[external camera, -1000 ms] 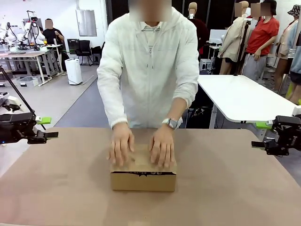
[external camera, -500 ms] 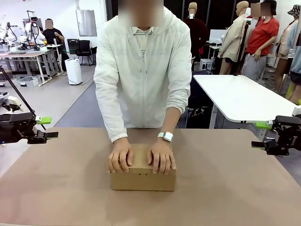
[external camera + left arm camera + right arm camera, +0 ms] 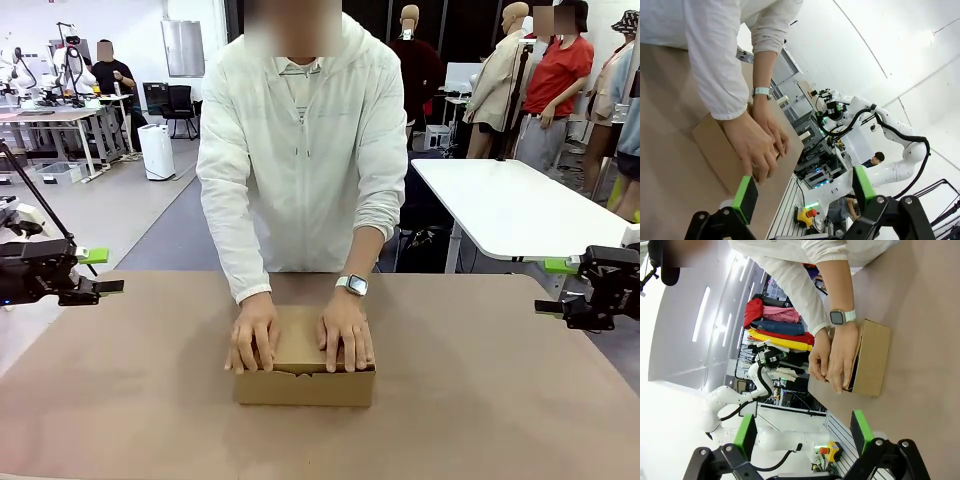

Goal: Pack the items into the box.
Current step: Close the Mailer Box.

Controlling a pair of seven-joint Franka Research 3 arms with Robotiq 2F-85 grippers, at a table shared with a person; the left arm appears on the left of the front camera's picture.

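Resting near the middle of the table (image 3: 120, 400) – a flat surface covered in matte tan paper – was the box (image 3: 305, 385), a small rectangular block of plain brown cardboard with crisp edges. Its lid flap was folded down, and a small curved notch showed along the top of the front face. The person in a white, crinkled zip jacket leaned over it from the far side, the person's left hand (image 3: 346, 340) and the person's right hand (image 3: 253, 343) both pressed flat on the lid, fingers curling over the front edge. A pale smartwatch (image 3: 351, 285) sat on one wrist.

The left gripper (image 3: 105, 272) hung at the table's left edge, well apart from the box, its black fingers with green pads spread wide and holding nothing. The right gripper (image 3: 555, 287) waited at the right edge – jaws likewise apart and empty. In the left wrist view the cardboard looked smooth and dull under the hands.
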